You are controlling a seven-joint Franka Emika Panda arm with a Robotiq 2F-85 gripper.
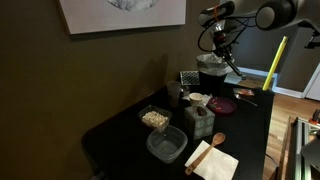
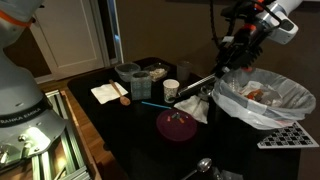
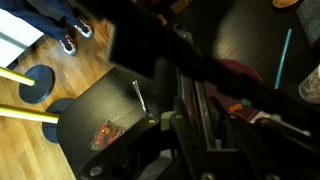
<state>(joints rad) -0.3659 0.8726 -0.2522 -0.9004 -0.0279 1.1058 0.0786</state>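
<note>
Exterior view, long slim grey utensil (image 2: 208, 80), tilted, in tool (image 2: 238, 58).

Dark olive-brown wall (image 1: 60, 80) spans 9 to 12 o'clock in exterior view. Pale framed picture (image 1: 120, 12) on it at 12 o'clock, cropped by edge. Black desk (image 1: 110, 135) at 6 o'clock, dimly lit. Warm wood floor (image 1: 290, 92) at 3 o'clock, with yellow pole (image 1: 276, 62) leaning above. White panelled door (image 2: 65, 40) at 10 o'clock in exterior view. Wrist view: wood floor at 8 o'clock, round blue bases (image 3: 38, 85) at 9 o'clock.
</note>
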